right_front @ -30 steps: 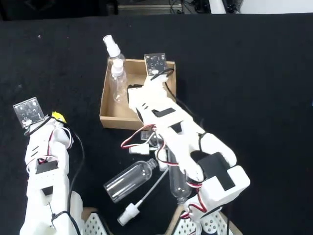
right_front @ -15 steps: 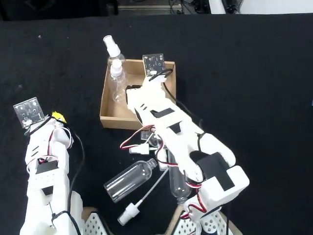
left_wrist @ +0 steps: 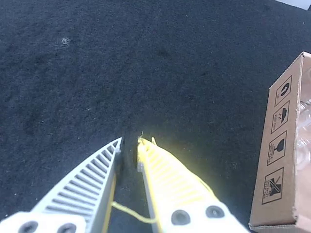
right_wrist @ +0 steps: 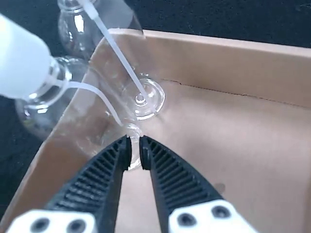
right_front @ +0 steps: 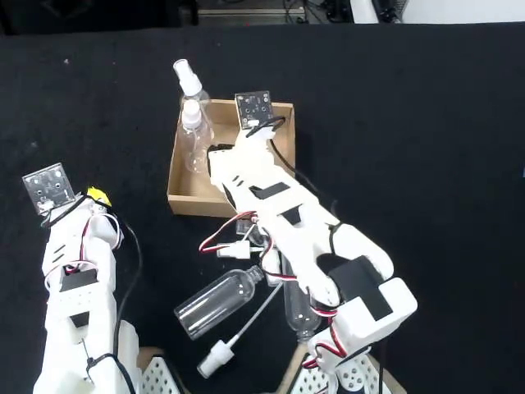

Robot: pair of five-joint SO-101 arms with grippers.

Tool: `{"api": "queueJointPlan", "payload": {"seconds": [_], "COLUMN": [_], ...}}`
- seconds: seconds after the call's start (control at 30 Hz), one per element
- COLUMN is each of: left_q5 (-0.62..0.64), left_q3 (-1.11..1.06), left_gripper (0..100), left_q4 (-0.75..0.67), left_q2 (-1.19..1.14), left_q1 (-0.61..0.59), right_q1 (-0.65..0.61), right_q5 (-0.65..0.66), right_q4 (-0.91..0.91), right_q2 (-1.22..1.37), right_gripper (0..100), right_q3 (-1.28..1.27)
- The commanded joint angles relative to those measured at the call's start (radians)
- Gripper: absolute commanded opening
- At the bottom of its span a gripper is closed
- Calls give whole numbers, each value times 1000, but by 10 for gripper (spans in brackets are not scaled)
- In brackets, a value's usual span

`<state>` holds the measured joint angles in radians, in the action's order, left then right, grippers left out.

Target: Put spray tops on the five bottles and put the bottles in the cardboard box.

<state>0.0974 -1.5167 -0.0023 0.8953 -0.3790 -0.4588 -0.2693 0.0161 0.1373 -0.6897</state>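
Note:
The open cardboard box (right_front: 190, 187) sits at the table's middle back. A clear bottle with a white spray top (right_front: 194, 135) leans against the box's left wall. A second topped bottle (right_front: 189, 80) stands at the far left corner. My right gripper (right_front: 212, 153) is shut inside the box, its tips (right_wrist: 134, 141) touching the base of the leaning bottle (right_wrist: 130, 132). That bottle's white top (right_wrist: 19, 58) and the box floor (right_wrist: 218, 126) show in the right wrist view. My left gripper (left_wrist: 129, 141) is shut and holds nothing, low over bare cloth at the front left (right_front: 97, 195).
An uncapped bottle (right_front: 217, 302) lies near the front, with a loose spray top and tube (right_front: 218, 358) beside it. Another bottle (right_front: 299, 312) lies under the right arm. A spray top (right_front: 234, 250) lies below the box. The box's side wall (left_wrist: 279, 145) is near my left gripper.
The right arm has shifted slightly left and farther into the box, nudging the leaning bottle toward the left wall. The left arm has not moved.

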Motion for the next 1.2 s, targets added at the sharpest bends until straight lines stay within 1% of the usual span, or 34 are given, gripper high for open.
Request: {"api": "queueJointPlan", "payload": {"seconds": [0.0, 0.13, 0.27, 0.33, 0.47, 0.6, 0.73, 1.03, 1.17], "left_q5": [2, 2, 2, 2, 2, 2, 2, 2, 2], "left_q3": [13, 13, 13, 13, 13, 13, 13, 13, 13], "left_gripper": [41, 41, 41, 41, 41, 42, 43, 42, 42], "left_q4": [-20, -20, -20, -20, -20, -20, -20, -18, -18], "left_q2": [20, 20, 20, 20, 20, 20, 20, 20, 20], "left_q1": [-1, -1, -1, -1, -1, -1, -1, -1, -1], "right_q1": [3, 28, 81, 104, 186, 253, 269, 288, 319], "right_q5": [-2, -2, -2, -2, -2, 8, 71, 78, 144], "right_q4": [2, -172, -364, -491, -772, -924, -936, -836, -804], "right_q2": [-56, -179, -302, -375, -489, -492, -458, -355, -315], "right_gripper": [12, 22, 123, 157, 156, 158, 159, 156, 155], "right_q3": [56, 61, 64, 85, 174, 205, 151, 88, 88]}}
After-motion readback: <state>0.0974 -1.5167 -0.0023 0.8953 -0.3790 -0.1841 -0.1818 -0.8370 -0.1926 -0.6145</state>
